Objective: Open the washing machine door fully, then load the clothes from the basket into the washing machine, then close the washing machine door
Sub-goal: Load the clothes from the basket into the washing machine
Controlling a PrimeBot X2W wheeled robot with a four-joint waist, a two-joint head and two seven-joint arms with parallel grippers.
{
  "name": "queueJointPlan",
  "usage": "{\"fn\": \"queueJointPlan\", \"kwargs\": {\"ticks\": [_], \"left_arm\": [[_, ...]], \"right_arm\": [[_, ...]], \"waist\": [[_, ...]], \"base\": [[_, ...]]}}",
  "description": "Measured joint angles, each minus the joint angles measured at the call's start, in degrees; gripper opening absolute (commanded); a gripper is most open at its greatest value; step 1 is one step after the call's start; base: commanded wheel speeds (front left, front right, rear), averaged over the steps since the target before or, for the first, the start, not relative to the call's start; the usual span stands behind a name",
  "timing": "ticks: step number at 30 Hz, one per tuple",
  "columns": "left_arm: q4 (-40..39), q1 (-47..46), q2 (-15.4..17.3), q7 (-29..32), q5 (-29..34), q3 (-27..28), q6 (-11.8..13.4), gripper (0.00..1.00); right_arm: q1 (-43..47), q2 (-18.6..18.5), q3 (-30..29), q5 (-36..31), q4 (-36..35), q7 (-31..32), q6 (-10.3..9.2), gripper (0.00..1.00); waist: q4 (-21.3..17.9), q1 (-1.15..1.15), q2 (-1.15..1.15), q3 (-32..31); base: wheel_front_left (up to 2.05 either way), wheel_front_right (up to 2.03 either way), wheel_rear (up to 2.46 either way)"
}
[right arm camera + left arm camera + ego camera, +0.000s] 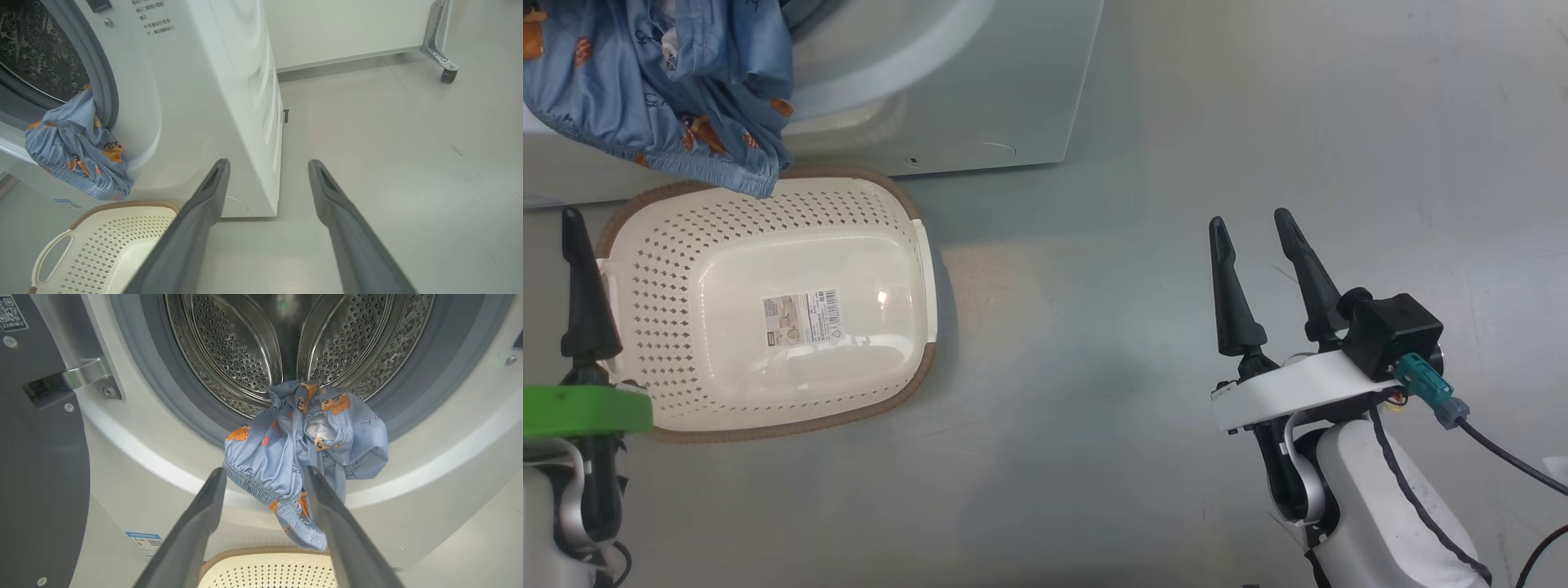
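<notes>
- clothes (302, 457) hang over the lower lip of the washing machine (212, 102) opening, top end in the drum, tail dangling toward the basket (670, 245) on the floor.
- left gripper (264, 471): fingers apart, holding nothing, bundle dead ahead between them (nearer arm by far).
- right gripper (267, 163): also spread and empty, aimed past the machine's side.
- My read: left arm pushes the bundle inward.

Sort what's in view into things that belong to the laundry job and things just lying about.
Belong to the job:
washing machine, drum open
door, swung aside
clothes, hanging out over the drum's lip
basket, empty on the floor below

Just lying about:
white panel with a castor, beyond the machine
</notes>
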Motion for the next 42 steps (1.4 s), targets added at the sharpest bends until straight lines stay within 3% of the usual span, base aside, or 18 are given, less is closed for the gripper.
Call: {"fn": "queueJointPlan", "kwargs": {"ticks": [23, 42], "left_arm": [[-6.20, 13.61, -6.14, 0.01, 4.42, 2.93, -0.09, 1.00], [-8.34, 16.27, -8.16, 0.01, 6.44, 4.71, -0.82, 1.00]], "right_arm": [[0.89, 0.02, -0.47, -1.03, -0.12, 0.00, 0.57, 1.00], [1.15, 0.02, -0.88, -1.49, -0.12, 0.00, 0.85, 1.00]], "waist": [[-0.63, 0.00, 0.00, -0.52], [-0.96, 0.00, 0.00, -1.16]], "base": [[0.00, 0.00, 0.00], [0.00, 0.00, 0.00]]}}
